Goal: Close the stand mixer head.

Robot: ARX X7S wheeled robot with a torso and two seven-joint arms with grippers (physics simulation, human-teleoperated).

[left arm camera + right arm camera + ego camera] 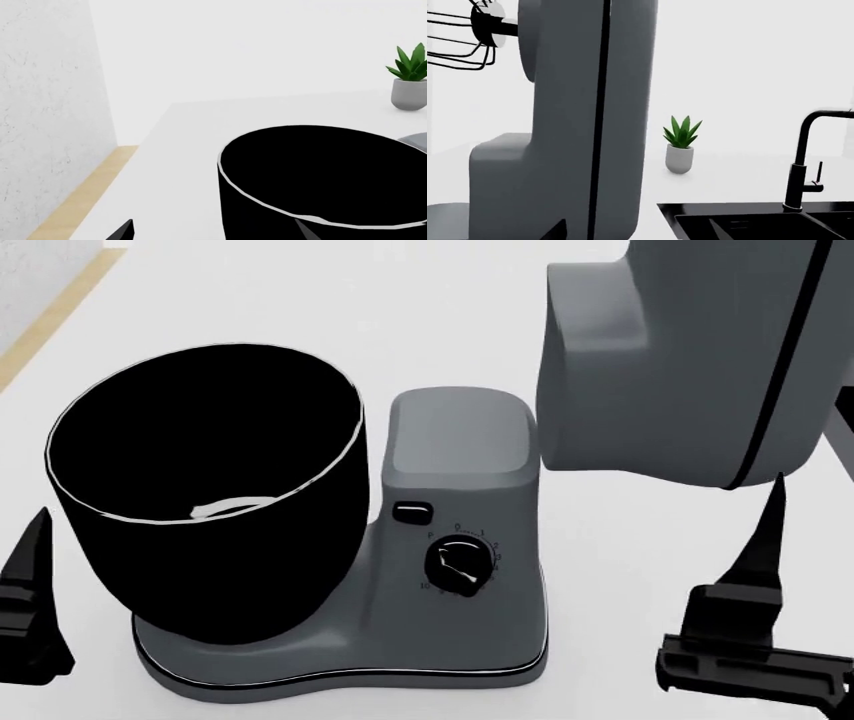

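Note:
The stand mixer head (pixel 681 360) is a large rounded matte grey arm with a thin dark seam, tilted up at the upper right, away from the black mixing bowl (pixel 207 490). In the right wrist view the head (pixel 580 125) stands nearly upright, with its wire whisk (pixel 460 40) out to one side. My right gripper (pixel 635 234) is open, close below the head's rear end; one finger (pixel 761 540) shows in the head view. My left gripper (pixel 213 235) is open and empty beside the bowl (pixel 320 185); one finger (pixel 30 560) shows left of the bowl.
The grey base column (pixel 461 490) carries a black dial (pixel 457 567) and a button (pixel 412 512). A potted plant (pixel 680 145), a black faucet (pixel 804 160) and a black sink (pixel 747 222) lie beyond the mixer. A white wall (pixel 47 110) bounds the counter's side.

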